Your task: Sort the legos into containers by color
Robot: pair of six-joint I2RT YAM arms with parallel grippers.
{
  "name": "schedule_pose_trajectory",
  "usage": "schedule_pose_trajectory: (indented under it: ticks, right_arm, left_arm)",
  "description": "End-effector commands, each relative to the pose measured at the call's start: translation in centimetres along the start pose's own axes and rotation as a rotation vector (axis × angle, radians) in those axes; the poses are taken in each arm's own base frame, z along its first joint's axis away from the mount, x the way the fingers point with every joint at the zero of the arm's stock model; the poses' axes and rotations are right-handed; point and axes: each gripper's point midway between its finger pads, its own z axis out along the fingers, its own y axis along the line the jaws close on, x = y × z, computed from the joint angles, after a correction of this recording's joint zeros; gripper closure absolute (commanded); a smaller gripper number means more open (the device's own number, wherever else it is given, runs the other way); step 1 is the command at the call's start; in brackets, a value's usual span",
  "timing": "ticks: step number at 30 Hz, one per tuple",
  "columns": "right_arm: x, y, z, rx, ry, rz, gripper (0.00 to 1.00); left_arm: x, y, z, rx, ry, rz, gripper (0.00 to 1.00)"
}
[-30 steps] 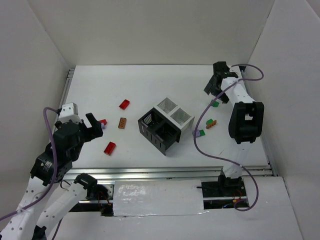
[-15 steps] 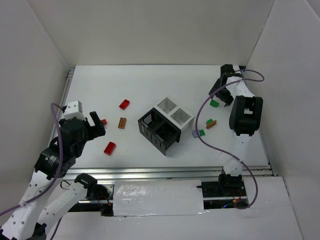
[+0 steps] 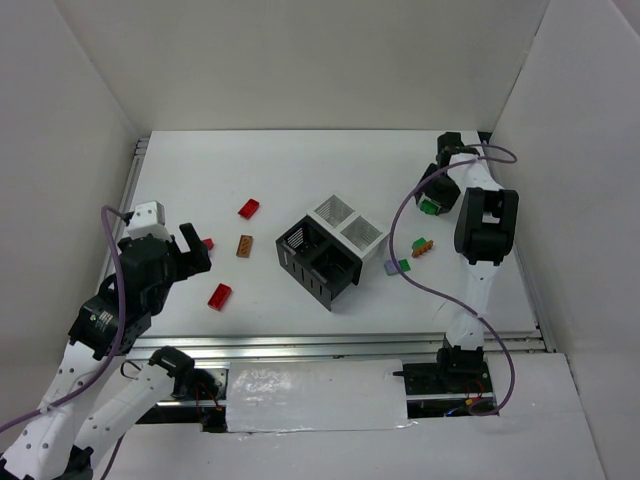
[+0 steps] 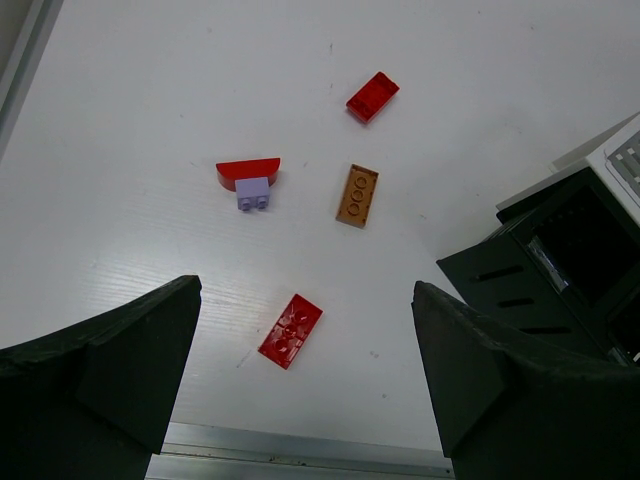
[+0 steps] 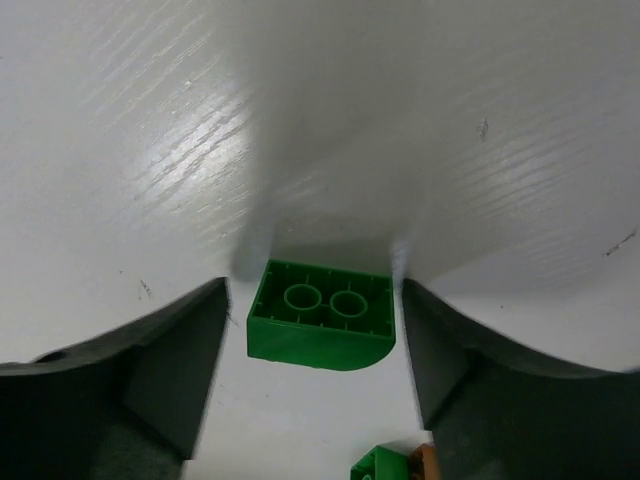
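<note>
- The left gripper hangs over the left of the table with its jaws spread wide, holding nothing.
- Below it, in the wrist view, lie a red plate, a red arch touching a purple brick, a brown plate and a second red plate at the top.
- All of these look light, hard and smooth. The plates sit low on the table, so I judge a pinch across their short width is the safest hold.
- The containers stand at mid-frame in a two-by-two cluster, with the black pair nearer and the white pair behind.
- The green brick lies on the table at the upper right of the top view.
- It is stiff and slick, and one corner is rounded. The straight flat sides should hold better, since the curve could squirt out.
- The right gripper straddles this brick with a finger on each side. Bare table shows beside the left finger, so it is not yet clamped.
</note>
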Motion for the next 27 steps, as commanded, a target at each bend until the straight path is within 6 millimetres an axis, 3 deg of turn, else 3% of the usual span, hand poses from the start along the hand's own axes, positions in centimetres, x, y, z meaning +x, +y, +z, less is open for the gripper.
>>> schedule_pose_trajectory:
  ticks: [1,2,3,4,5,7,9,10,12,13,14,15,16,18,19,21,23,24,27]
  right_arm:
    - [-0.2,0.4,-0.9,-0.032,-0.007,-0.007,0.29]
    - [-0.3,0.4,-1.1,-0.029,-0.009,-0.007,0.46]
    - [-0.1,0.3,-0.9,-0.025,-0.002,-0.007,0.46]
    - [0.0,0.5,-0.9,-0.033,0.004,-0.01,0.67]
    - [0.0,0.5,-1.0,-0.035,0.005,-0.01,0.8]
    - [0.1,0.6,-1.5,-0.037,0.004,-0.012,1.0]
    - [-0.5,0.9,-3.6,-0.065,-0.043,-0.008,1.0]
    - [-1.3,1.4,-6.3,-0.095,-0.098,-0.001,1.0]
    - [-1.3,1.8,-8.8,-0.122,-0.153,0.002,1.0]
    - [-1.6,3.0,-12.7,-0.172,-0.226,-0.014,1.0]
    - [-1.4,3.4,-14.5,-0.183,-0.268,-0.02,1.0]
    - [-0.8,2.9,-15.1,-0.18,-0.285,-0.017,1.0]
    - [1.0,5.5,-19.0,-0.256,-0.341,-0.076,1.0]
    - [3.1,5.8,-22.2,-0.289,-0.411,-0.096,1.0]
    - [5.4,7.3,-23.2,-0.32,-0.412,-0.138,1.0]
    - [7.8,7.2,-24.5,-0.346,-0.439,-0.163,0.99]
    - [11.5,8.3,-24.2,-0.395,-0.407,-0.21,0.98]
    - [12.5,8.7,-25.4,-0.436,-0.419,-0.221,0.97]
    - [15.7,9.6,-26.2,-0.483,-0.396,-0.266,0.95]
  left_arm:
    - [-1.1,-0.6,0.0,0.029,-0.044,-0.001,0.01]
    - [-1.1,-0.6,0.0,0.03,-0.042,0.001,0.0]
    - [-1.1,-0.6,0.0,0.032,-0.043,0.001,0.0]
    - [-1.1,-0.6,0.0,0.031,-0.044,-0.001,0.0]
    - [-1.1,-0.6,0.0,0.032,-0.043,0.001,0.0]
    - [-1.1,-0.6,-0.1,0.034,-0.044,-0.001,0.01]
    - [-1.1,-0.7,0.0,0.035,-0.047,0.0,0.0]
    - [-1.1,-0.7,0.0,0.035,-0.043,0.002,0.0]
    - [-1.0,-0.7,0.1,0.031,-0.038,0.004,0.01]
    - [-0.9,-0.7,0.2,0.031,-0.034,0.006,0.0]
    - [-1.0,-0.7,0.2,0.031,-0.034,0.006,0.01]
    - [-1.0,-0.7,0.2,0.028,-0.033,0.006,0.0]
    - [-1.0,-0.7,0.2,0.026,-0.034,0.006,0.0]
    - [-1.1,-0.5,0.2,0.022,-0.039,0.003,0.0]
    - [-1.0,-0.5,0.2,0.02,-0.038,0.003,0.0]
    - [-1.1,-0.5,0.2,0.018,-0.042,0.001,0.0]
    - [-1.0,-0.6,0.2,0.023,-0.037,0.004,0.01]
    - [-1.0,-0.6,0.3,0.025,-0.034,0.007,0.01]
    - [-0.8,-0.7,0.4,0.026,-0.026,0.011,0.0]
